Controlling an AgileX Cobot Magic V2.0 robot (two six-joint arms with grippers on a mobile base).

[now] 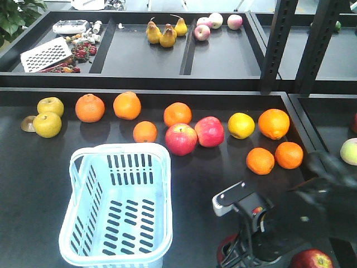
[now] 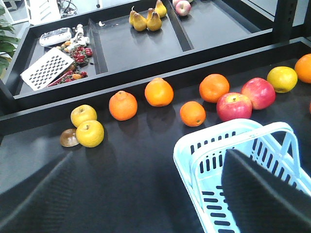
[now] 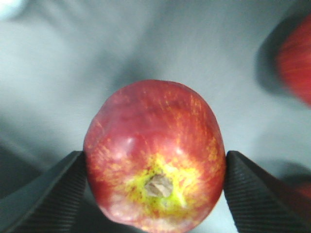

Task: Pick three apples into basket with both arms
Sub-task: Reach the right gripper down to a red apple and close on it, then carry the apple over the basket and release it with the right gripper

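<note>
Looking into your basket (image 1: 162, 212), you see only its slotted bottom; right gripper (image 3: 154, 167) clamps an apple (image 3: 150, 131), left gripper (image 2: 153, 155) gapes wide, holding nothing.

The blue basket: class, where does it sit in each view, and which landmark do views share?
Front view: basket lower left.
Left wrist view: basket lower right.
Right wrist view: not in it; apple fills it.
Shared landmark: small orange in front view, small orange in left wrist view.
</note>
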